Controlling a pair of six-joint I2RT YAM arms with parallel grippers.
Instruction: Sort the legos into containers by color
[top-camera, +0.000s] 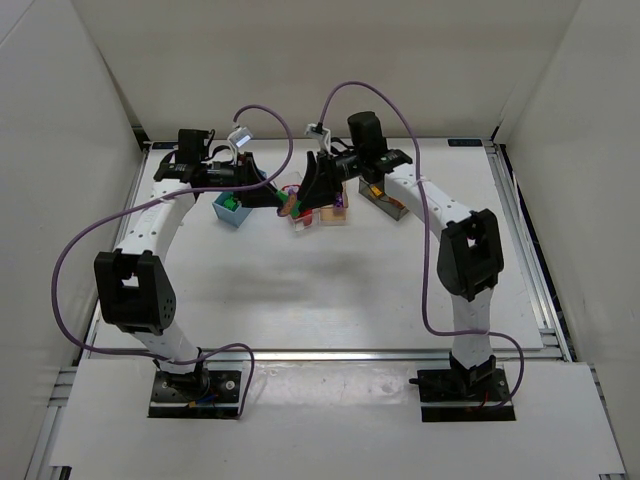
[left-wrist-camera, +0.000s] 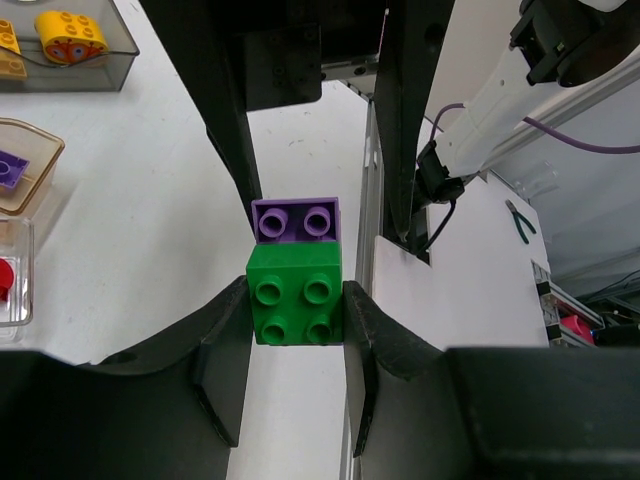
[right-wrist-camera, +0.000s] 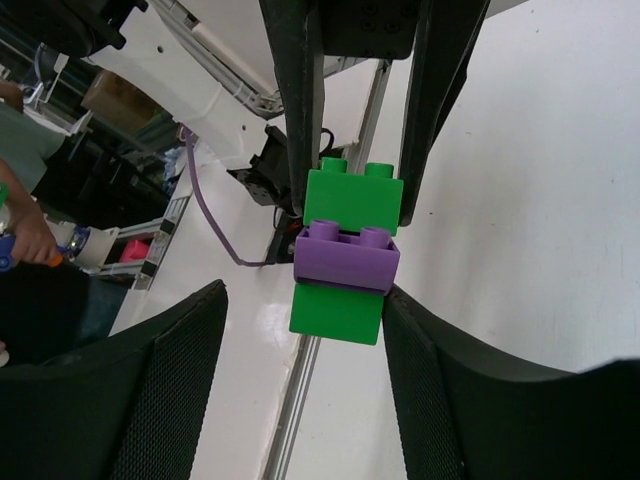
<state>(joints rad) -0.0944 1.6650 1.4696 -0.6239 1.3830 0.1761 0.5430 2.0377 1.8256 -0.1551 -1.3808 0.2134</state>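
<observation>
With the left end effector (left-wrist-camera: 296, 325) clenched on the green lego (left-wrist-camera: 295, 296) above the desk (top-camera: 300, 300) toward 12 o'clock, the parted right end effector (right-wrist-camera: 304, 320), straddling the other green lego stuck to the purple one, should pinch only purple squarely and pull straight.

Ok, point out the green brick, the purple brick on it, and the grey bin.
green brick (left-wrist-camera: 294, 307): left wrist view, centre of its studded face.
purple brick (right-wrist-camera: 346, 265): right wrist view, middle of its side wall.
grey bin (left-wrist-camera: 70, 78): left wrist view, its near wall.
</observation>
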